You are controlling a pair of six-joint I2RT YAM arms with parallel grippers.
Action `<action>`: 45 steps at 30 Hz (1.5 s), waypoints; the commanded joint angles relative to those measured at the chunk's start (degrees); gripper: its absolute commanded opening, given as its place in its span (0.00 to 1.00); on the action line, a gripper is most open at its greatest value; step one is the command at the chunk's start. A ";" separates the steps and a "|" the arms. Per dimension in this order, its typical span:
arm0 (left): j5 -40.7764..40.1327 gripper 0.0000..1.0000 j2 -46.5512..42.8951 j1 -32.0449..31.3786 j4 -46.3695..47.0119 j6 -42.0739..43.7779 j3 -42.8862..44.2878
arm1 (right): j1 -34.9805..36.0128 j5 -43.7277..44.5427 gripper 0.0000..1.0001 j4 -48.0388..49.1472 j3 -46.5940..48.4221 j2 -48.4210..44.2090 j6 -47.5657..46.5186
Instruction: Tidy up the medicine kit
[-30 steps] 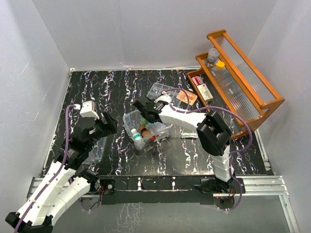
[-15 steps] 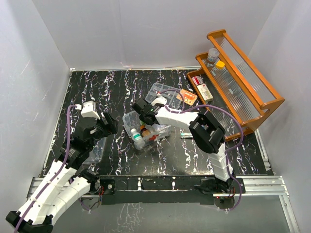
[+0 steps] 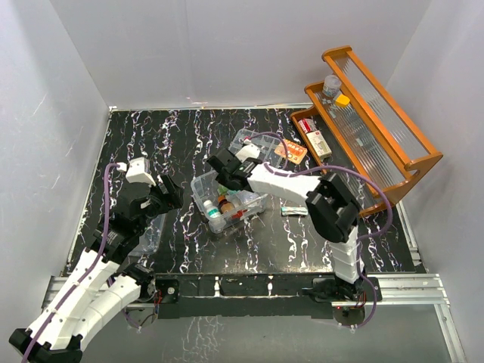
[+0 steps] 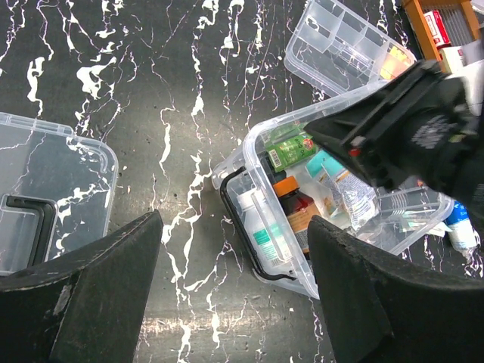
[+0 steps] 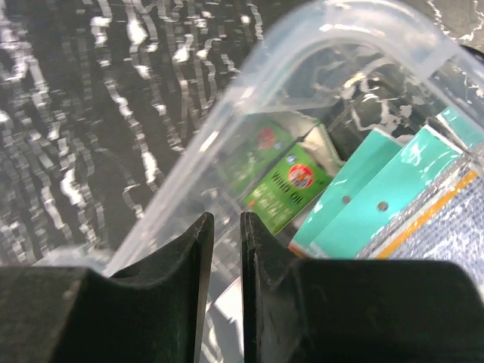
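Right gripper (image 5: 225,227) edged rightward, nearly closed above medicine kit (image 3: 198,193).

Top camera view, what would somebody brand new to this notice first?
The open medicine kit at the center of the table, crammed with boxes and bottles, with the right end effector at its far rim. Next, the orange-brown wooden rack at the right, and a clear lid with a black handle lying left, by the open left end effector.
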 commanded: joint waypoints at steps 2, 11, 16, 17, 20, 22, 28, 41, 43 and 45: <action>-0.64 0.77 0.22 -0.01 0.37 -0.11 0.85 | -0.50 -4.89 0.22 7.26 -2.20 -12.57 -9.20; -0.89 0.77 1.48 -0.05 1.12 -0.11 1.52 | -2.74 -7.15 0.38 10.83 -18.74 -31.64 -18.70; -0.88 0.77 2.49 -0.05 1.04 -0.85 2.11 | -5.64 -3.18 0.51 9.66 -25.96 -40.98 -23.07; -1.00 0.77 2.58 -0.05 0.78 -1.20 2.22 | -6.30 -2.18 0.54 9.20 -27.11 -42.62 -23.88; -1.57 0.77 2.77 -0.05 0.40 -2.13 2.13 | -9.16 -0.20 0.59 7.99 -30.50 -46.93 -25.66; -1.84 0.77 2.92 -0.04 0.49 -2.92 1.80 | -11.37 -0.29 0.65 8.04 -32.67 -48.89 -29.21; -3.22 0.77 3.38 -0.02 1.60 -6.21 1.59 | -20.03 -10.67 0.66 8.88 -32.98 -43.92 -36.24; -2.34 0.77 5.57 -0.03 0.95 -5.49 4.78 | -21.56 -38.22 0.49 12.72 -27.65 -26.44 -43.81; -2.34 0.77 5.57 -0.04 1.38 -6.16 4.75 | -21.50 -41.00 0.49 13.85 -28.11 -25.35 -43.65; -2.62 0.77 5.58 -0.03 1.71 -6.76 4.61 | -21.38 -42.99 0.49 15.18 -28.96 -24.84 -42.99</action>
